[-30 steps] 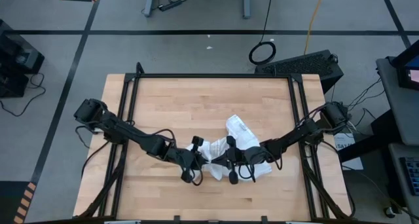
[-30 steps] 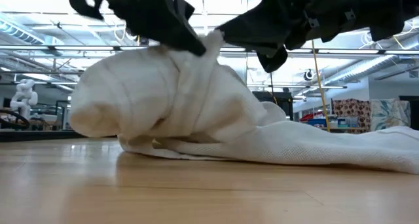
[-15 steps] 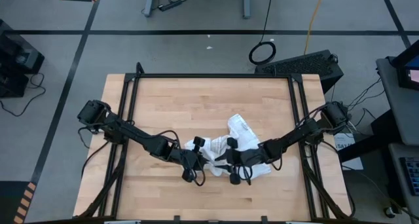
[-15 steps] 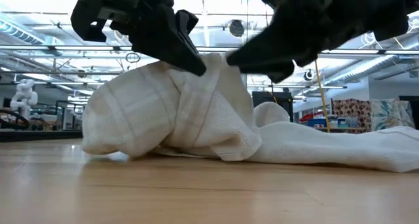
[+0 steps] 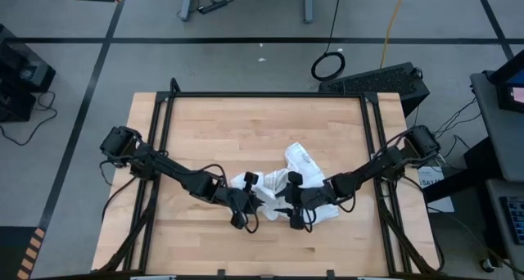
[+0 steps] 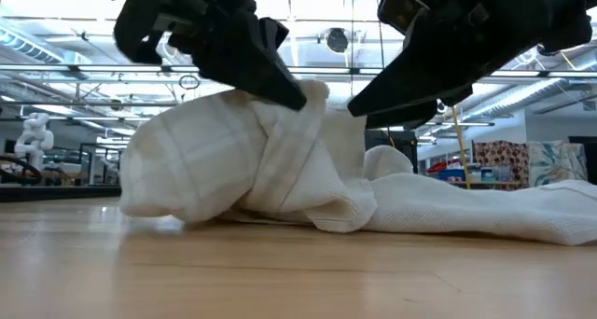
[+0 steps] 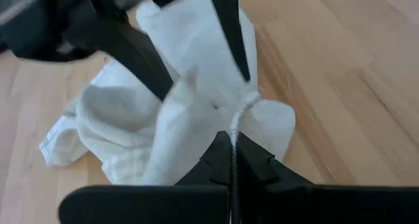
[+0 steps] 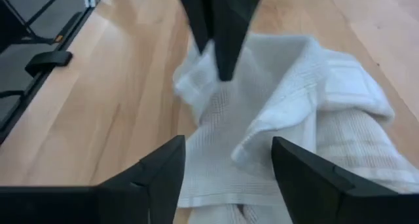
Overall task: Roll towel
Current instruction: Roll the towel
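Two end effectors meet over the bunched towel [image 5: 282, 190] near the counter's [image 5: 246, 124] front middle. Left end effector [image 7: 230, 142] is clamped on a towel fold; right end effector [image 8: 226, 162] stands apart just above the cloth. No writing is readable.

My two arms are matte black, built of slim jointed links that thicken into rounded, blocky housings at the shoulders. Thin black cables loop loosely along each arm and hang off near the wrists. My left gripper [image 5: 246, 200] and right gripper [image 5: 288, 200] are chunky dark blocks. My fingers [image 8: 163, 175] are flat black blades, broad at the root and tapering to narrow wedge tips.
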